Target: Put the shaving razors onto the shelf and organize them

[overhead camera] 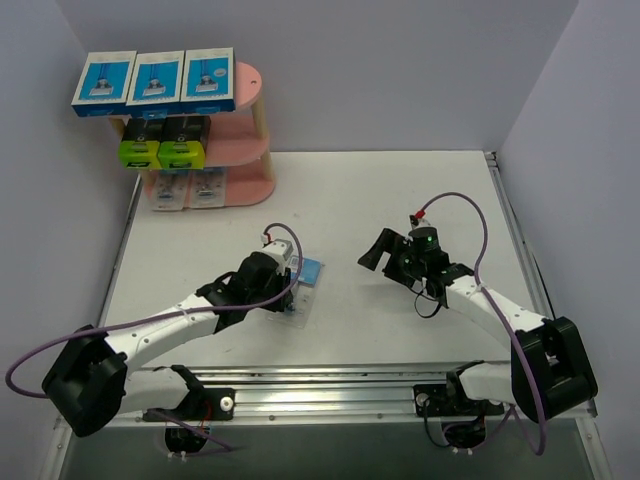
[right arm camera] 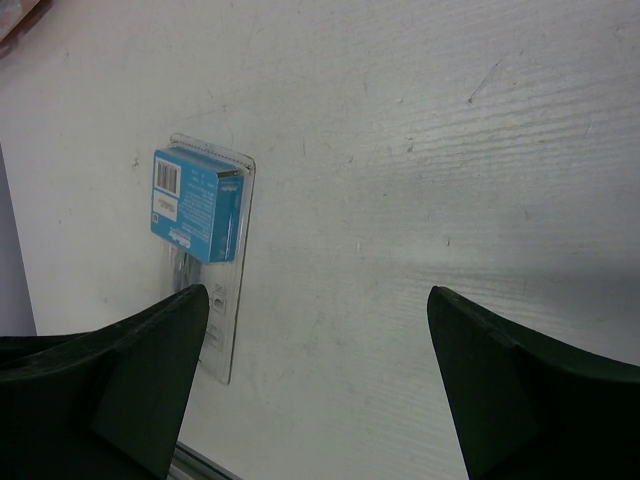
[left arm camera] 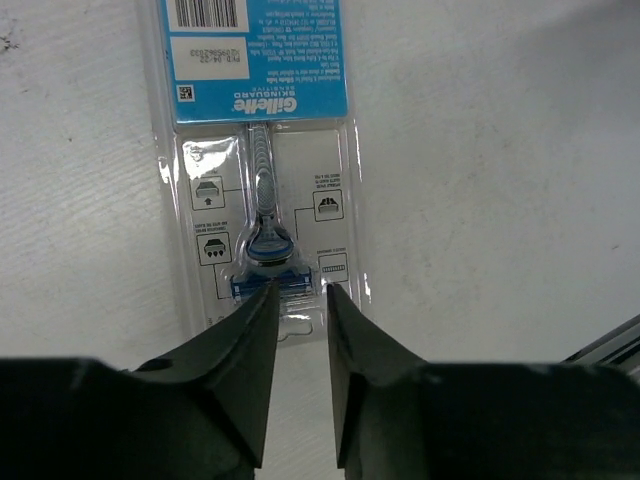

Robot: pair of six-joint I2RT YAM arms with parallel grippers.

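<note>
Shelf (overhead camera: 250, 148) noted at the far left corner of the table (overhead camera: 400, 190), well apart from both arms. Stocking was done by kind: three blue-and-white boxes (overhead camera: 153, 80) were stood side by side on the top board, two black boxes with lime-green ends (overhead camera: 163, 141) on the middle board, and clear blister packs (overhead camera: 187, 188) on the bottom board. Like was thus kept with like, which suits the organizing asked for.

One loose blister pack (left arm camera: 262, 180) was seen lying flat on the table, printed back upward, just ahead of the left arm and not yet shelved. The left gripper (left arm camera: 302, 290) was set at the pack's near end, by the razor head, jaws drawn close with a narrow gap between them. Whether the plastic edge was actually pinched could not be told. The thin flat rim was judged hard to catch against the table, which likely explains the end-on approach.

The right gripper (right arm camera: 318, 292) was held above bare table, spread wide and empty, probably parked clear of the left arm's path. The bottom board was judged the fitting place for this pack.
</note>
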